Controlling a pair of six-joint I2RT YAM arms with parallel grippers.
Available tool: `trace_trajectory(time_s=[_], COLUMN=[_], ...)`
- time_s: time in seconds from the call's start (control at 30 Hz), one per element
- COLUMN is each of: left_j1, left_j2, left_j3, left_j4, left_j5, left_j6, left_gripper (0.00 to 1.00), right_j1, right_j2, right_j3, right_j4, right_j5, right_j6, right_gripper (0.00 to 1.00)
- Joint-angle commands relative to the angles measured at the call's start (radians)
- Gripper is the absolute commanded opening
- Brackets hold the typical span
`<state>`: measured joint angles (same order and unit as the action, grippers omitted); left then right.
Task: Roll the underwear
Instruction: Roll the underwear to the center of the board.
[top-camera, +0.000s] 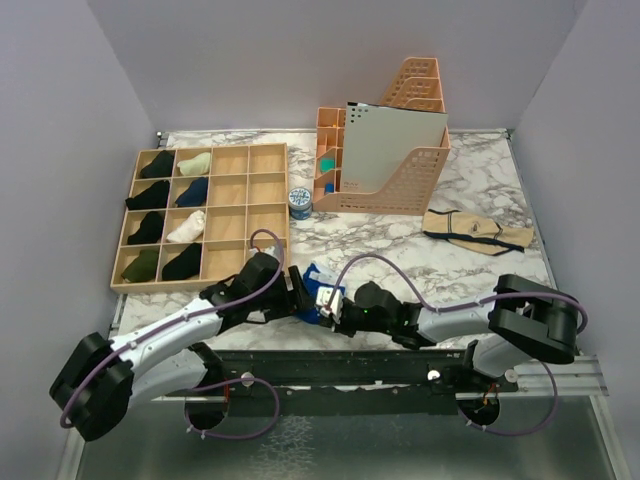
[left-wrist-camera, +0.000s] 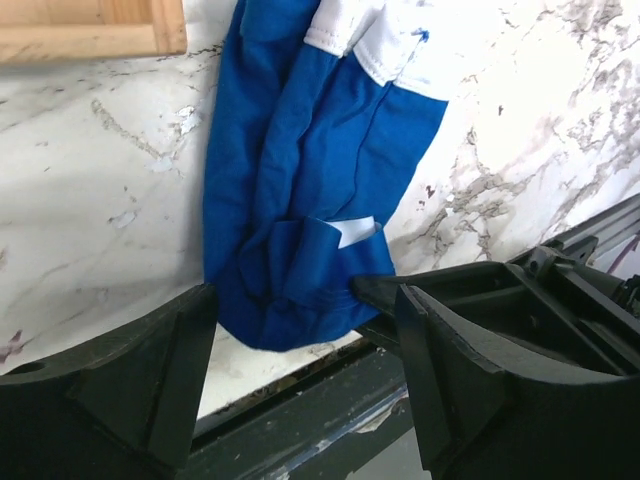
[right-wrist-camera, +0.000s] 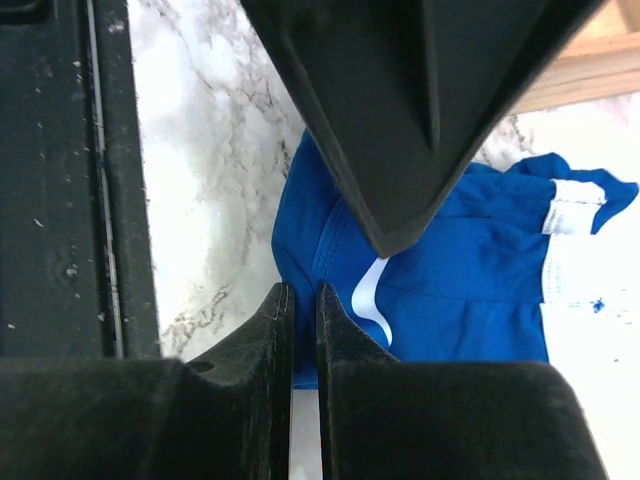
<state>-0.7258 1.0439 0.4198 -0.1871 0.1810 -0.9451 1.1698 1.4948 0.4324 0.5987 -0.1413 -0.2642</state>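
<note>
The blue underwear (top-camera: 318, 278) with a white waistband lies bunched on the marble table near the front edge. In the left wrist view it (left-wrist-camera: 300, 180) runs lengthwise, waistband at the far end. My left gripper (left-wrist-camera: 305, 312) is open, its fingers straddling the near end of the cloth; in the top view it (top-camera: 298, 290) is at the cloth's left side. My right gripper (right-wrist-camera: 303, 295) is shut on the near edge of the underwear (right-wrist-camera: 480, 290); in the top view it (top-camera: 335, 312) is at the cloth's right front. The two grippers almost touch.
A wooden compartment tray (top-camera: 230, 200) with rolled dark and pale garments stands at the back left; its corner shows in the left wrist view (left-wrist-camera: 90, 30). A peach file holder (top-camera: 400, 190), a small blue tin (top-camera: 299, 202) and a beige garment (top-camera: 478, 232) lie behind. A black rail (top-camera: 350, 365) runs along the front edge.
</note>
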Motion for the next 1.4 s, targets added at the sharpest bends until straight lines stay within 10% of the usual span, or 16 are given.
trace_trajectory(time_s=[0.0, 0.83, 1.37], left_j1=[0.002, 0.001, 0.001], left_j2=[-0.114, -0.088, 0.015], left_j3=[0.03, -0.078, -0.059], left_j4=[-0.17, -0.124, -0.095], left_j5=[-0.108, -0.066, -0.113], left_j6=[0.002, -0.217, -0.187], left_gripper=[0.8, 0.74, 0.01], right_j1=[0.002, -0.045, -0.044], right_j2=[0.027, 0.098, 0.08], right_j3=[-0.008, -0.064, -0.085], right_j4=[0.033, 0.213, 0.207], right_j5=[-0.06, -0.139, -0.188], right_j6=[0.208, 0.419, 0.286], right_gripper=[0.0, 0.01, 0.31])
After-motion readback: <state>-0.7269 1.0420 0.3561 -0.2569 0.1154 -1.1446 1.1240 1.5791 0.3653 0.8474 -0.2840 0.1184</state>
